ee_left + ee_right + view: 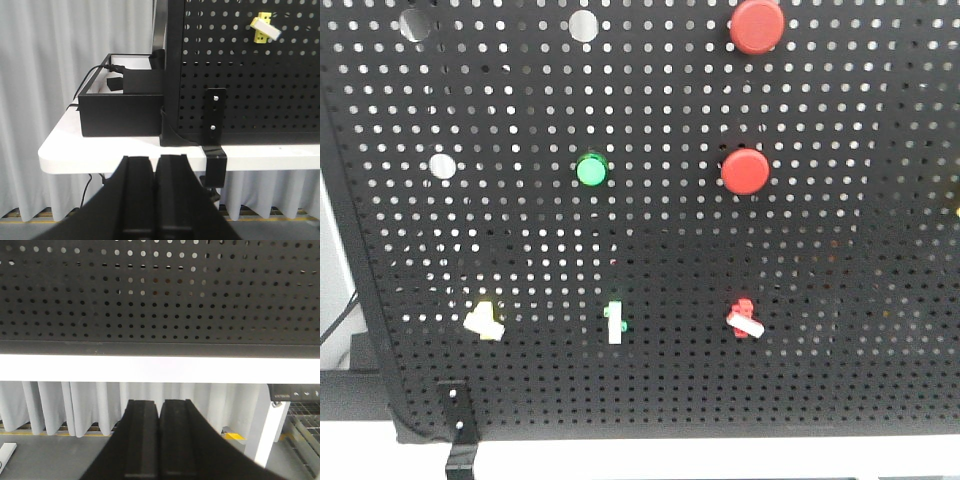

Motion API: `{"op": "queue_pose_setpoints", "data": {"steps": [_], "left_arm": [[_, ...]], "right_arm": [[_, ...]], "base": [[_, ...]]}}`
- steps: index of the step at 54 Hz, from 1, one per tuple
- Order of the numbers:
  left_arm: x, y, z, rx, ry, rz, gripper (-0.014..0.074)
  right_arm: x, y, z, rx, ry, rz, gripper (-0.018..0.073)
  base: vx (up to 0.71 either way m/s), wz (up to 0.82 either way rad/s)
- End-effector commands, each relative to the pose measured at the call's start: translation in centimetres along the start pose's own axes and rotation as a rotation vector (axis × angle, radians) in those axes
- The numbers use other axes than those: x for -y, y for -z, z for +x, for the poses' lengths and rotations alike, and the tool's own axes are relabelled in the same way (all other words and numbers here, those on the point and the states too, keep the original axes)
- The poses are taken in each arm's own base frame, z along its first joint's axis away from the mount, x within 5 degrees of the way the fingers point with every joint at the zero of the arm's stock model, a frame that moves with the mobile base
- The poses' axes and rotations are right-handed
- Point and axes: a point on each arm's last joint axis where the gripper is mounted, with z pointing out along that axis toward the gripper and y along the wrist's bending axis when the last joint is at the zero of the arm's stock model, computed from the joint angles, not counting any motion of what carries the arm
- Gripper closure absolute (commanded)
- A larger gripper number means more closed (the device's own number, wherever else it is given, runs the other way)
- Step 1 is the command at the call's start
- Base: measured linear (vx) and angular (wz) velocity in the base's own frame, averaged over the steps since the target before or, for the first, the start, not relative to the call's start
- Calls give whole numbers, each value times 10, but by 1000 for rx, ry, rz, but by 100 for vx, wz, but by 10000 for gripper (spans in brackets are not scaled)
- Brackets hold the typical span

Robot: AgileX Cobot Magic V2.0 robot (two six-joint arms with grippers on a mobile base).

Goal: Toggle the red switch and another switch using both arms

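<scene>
**A:** What's on the board?

**B:** The pegboard (pixel 840 260) stands upright on a white table (pixel 100 155). Three small toggles sit in a row near its bottom, well apart from each other. The yellow switch (pixel 485 320) is at the left, a green toggle (pixel 615 322) is in the middle, and the red switch (pixel 745 318) is at the right. The white levers of the red and yellow ones both slant down to the right. Higher up there's a green button (pixel 591 168), and two big red buttons (pixel 745 171) sit one above the other over the red switch.

**A:** Anything in the way?

**B:** A black clamp (pixel 216 150) grips the table edge at the board's lower left corner, below the yellow switch. It sits ahead of the left gripper (pixel 155 162) and a little to its right. A black box (pixel 120 117) rests on the table against the board's left edge, with a cable (pixel 92 75) running to it and a grey curtain (pixel 40 75) behind. On the other side, the table's white edge runs straight across between the right gripper (pixel 160 405) and the board.

**A:** And the arms?

**B:** Both are low, below the tabletop, with fingers aimed at the board. The left gripper's fingers are pressed flat together and empty. The yellow switch (pixel 265 28) is high and to the right of it, well apart. The right gripper is pinched closed the same way and faces the board's bottom strip. From its own camera I can't tell where the red switch lies.
</scene>
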Motion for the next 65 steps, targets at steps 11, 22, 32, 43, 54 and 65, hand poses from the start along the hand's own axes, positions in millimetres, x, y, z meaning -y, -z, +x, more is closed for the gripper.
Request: {"op": "queue_pose_setpoints", "data": {"steps": [11,22,32,43,54,65], "left_arm": [[0,-1,-1,63,7,-2,594],[0,-1,-1,63,7,-2,594],[0,-1,-1,63,7,-2,594],[0,0,-7,128,7,-2,594],[0,2,-20,250,14,-2,594],[1,11,-57,371,100,20,594]], "right_arm": [[-1,1,-6,83,12,-7,566],[-1,1,-6,83,12,-7,566],[-1,1,-6,87,19,-6,566],[-1,1,-7,92,20,-6,566],[-2,3,-19,228,42,-19,566],[-3,14,-51,447,-52,-50,566]], "base": [[7,0],[3,0],[0,0],[0,0],[0,0],[0,0]]}}
